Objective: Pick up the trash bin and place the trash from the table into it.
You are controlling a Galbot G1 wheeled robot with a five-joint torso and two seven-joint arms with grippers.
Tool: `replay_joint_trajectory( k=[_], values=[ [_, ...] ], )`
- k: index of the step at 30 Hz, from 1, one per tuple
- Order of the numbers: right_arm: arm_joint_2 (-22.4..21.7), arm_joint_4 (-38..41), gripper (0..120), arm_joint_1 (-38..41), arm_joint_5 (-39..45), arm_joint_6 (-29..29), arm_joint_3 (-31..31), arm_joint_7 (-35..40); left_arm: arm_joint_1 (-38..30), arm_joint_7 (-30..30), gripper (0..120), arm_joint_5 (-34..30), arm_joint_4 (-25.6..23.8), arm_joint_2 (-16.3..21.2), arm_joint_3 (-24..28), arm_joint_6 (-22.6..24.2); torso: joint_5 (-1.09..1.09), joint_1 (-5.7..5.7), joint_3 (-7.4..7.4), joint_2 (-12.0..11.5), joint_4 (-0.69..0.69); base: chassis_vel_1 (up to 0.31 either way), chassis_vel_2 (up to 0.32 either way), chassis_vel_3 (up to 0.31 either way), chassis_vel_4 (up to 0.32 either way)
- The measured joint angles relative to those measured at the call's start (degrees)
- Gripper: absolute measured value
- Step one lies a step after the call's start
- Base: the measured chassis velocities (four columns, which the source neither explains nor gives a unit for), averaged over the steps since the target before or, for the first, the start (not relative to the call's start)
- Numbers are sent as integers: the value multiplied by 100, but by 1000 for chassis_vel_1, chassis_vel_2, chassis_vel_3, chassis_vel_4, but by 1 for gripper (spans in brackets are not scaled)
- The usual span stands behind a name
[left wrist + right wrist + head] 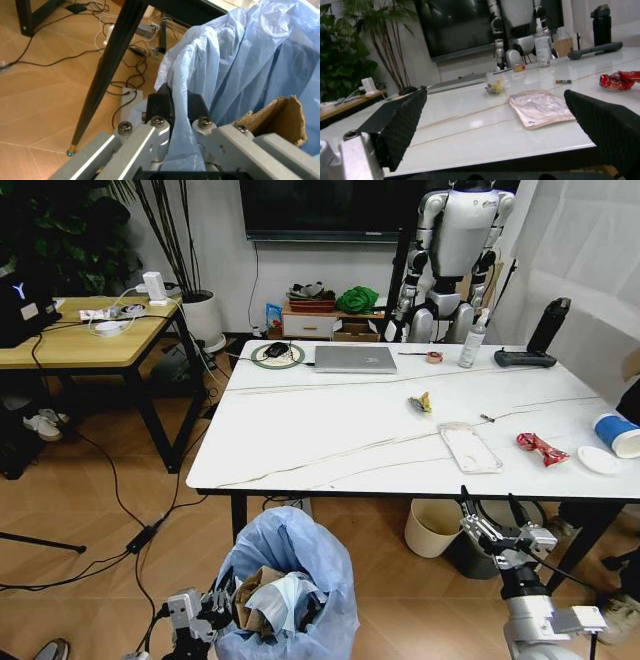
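Currently the left gripper (172,112) has its fingers (157,103) pinched shut on the blue liner at the rim of the trash bin (290,580), holding it low in front of the bench (330,450), presumably so litter can be dropped in. Crushed cardboard (258,588) and a face mask (285,600) already sit inside. Right gripper (492,530) hovers just below the near bench edge, fingers spread wide and empty, facing the clear plastic pack (540,108). Red wrapper (540,447), blue paper cup (618,434) and white lid (598,460) lie farther right, probably next in line.
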Motion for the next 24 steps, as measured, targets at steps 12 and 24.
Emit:
replay_joint_trajectory(
  k=[12,24],
  values=[
    [-9,-15,100,17,42,-11,-1,-16,-10,1,0,3,12,-13,21,-5,0,0,0,0,0,0,0,0,0],
    [-9,0,100,12,91,-27,23,-27,5,1,0,49,27,-26,72,-17,0,0,0,0,0,0,0,0,0]
  ],
)
